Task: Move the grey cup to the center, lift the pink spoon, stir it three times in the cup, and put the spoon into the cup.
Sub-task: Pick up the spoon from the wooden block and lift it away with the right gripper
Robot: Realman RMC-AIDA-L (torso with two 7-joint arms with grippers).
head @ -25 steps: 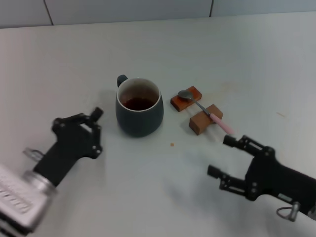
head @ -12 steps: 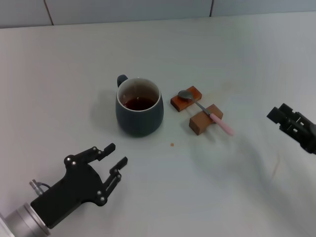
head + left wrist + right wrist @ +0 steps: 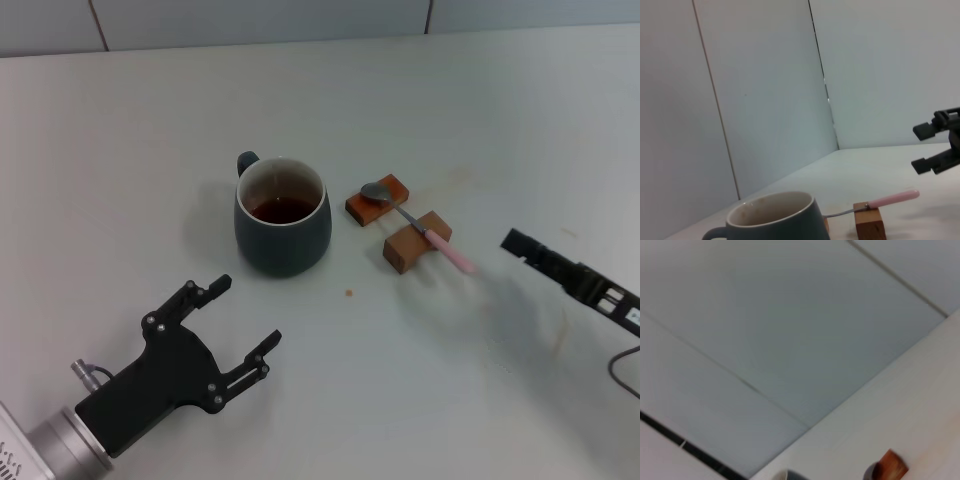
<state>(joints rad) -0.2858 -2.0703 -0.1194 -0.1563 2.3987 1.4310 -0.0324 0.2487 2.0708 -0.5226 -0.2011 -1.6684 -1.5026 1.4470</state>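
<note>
- Pale grey surface (image 3: 420, 90) under a panelled wall carries everything; the cup (image 3: 283, 216) stands upright near its middle, handle turned away from the robot.
- Just right of the cup, the spoon (image 3: 415, 222) bridges two wooden blocks (image 3: 398, 225), bowl on the far block, pink handle overhanging the near one.
- Its long axis runs diagonally, bowl toward the cup, handle end pointing at the right gripper (image 3: 525, 245).
- That gripper sits a little beyond the handle tip, to the spoon's right; its jaws are wide open.
- Judged nearer, the right arm suits the pickup.
- Left gripper (image 3: 238, 328) hovers in front of the cup, clear of it, jaws spread wide and empty.
</note>
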